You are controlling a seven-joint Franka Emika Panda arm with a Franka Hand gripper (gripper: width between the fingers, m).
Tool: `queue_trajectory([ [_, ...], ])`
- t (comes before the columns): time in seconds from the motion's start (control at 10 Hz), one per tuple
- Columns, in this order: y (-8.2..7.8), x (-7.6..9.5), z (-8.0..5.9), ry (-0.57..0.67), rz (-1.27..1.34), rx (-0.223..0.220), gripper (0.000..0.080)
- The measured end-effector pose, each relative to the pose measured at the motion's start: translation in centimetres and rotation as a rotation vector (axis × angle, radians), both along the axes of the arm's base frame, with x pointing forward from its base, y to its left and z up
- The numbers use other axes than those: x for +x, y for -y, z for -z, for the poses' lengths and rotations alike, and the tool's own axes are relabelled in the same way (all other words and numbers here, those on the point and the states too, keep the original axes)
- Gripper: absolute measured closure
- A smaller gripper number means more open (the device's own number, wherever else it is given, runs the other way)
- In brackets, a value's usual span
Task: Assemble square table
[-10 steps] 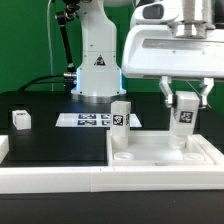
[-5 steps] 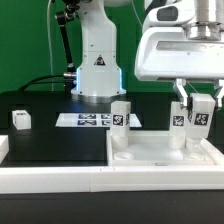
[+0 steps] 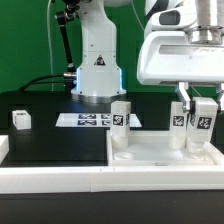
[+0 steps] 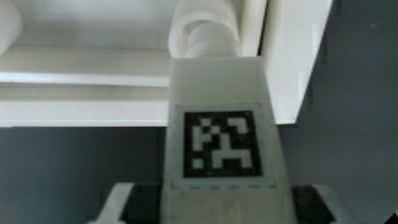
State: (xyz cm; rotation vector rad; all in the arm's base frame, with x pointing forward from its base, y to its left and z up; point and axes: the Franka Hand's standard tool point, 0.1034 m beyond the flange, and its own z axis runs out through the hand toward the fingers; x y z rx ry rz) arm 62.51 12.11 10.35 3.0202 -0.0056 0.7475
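One claw (image 3: pixel 202 108): pinches the held leg from two sides, with jaws part-closed on it; hangs above the slab's end on the exterior view's right.
Held leg (image 3: pixel 204 124): stands upright at that same end of the slab, tag turned to the exterior camera; in the wrist view points its rounded tip at the round socket in the slab's corner; cannot tell whether already seated in the slab or just short of it.
Second leg (image 3: pixel 178 126): stands upright on the slab, a little inward from that end; appears fixed, judged by posture alone.
Third leg (image 3: pixel 120 118): stands upright on the slab at the end on the exterior view's left; likewise appears fixed.
Slab (image 3: pixel 150 158): lies flat on the black table (image 3: pixel 50 138), raised rim upward, and carries the upright legs.
Loose leg (image 3: pixel 20 120): lies on the black table well apart from the slab, off toward the exterior view's left; untouched.
Marker board (image 3: pixel 88 120): lies flat beyond the slab, toward the exterior view's left; no part of the build.
Done, as a judgement: two of four visible legs up on the slab.
In hand, as a judgement: seating or tightening the held leg at the slab's end on the exterior view's right.
Left, as a judgement: finishing this leg, then fetching the loose leg from off the slab and fitting it at a bare corner of the slab; hidden from here which one.
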Motion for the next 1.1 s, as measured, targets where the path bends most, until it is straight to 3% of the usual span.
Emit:
queue_trajectory([
  [0.1,0.0,0.2,0.0,0.04,-0.007,0.0,0.0509],
  [1.1,0.2,-0.5,1.6,0.01,-0.027,-0.023,0.0509],
])
